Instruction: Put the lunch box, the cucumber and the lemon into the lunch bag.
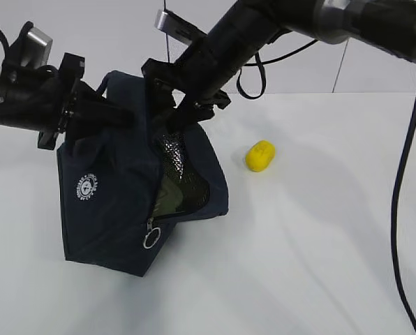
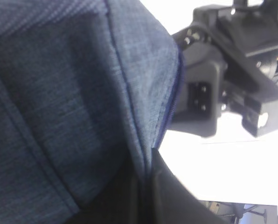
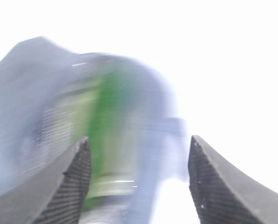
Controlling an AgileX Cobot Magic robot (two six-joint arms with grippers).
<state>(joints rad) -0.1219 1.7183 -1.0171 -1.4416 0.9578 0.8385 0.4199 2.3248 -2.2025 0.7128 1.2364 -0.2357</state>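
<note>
The navy lunch bag stands tilted on the white table, its mouth open toward the right and its silver lining showing. My left gripper is shut on the fabric at the bag's top edge, which lies pinched between its fingers. At the bag's mouth my right gripper stands open, fingers wide apart. Beyond them, inside the bag, a blurred green streak looks like the cucumber, beside a pale shape that may be the lunch box. The yellow lemon lies on the table right of the bag.
The zipper's ring pull hangs at the bag's lower front corner. My right arm's black wrist is close beside the bag's edge. Black cables hang down along the right side. White table extends in front and to the right.
</note>
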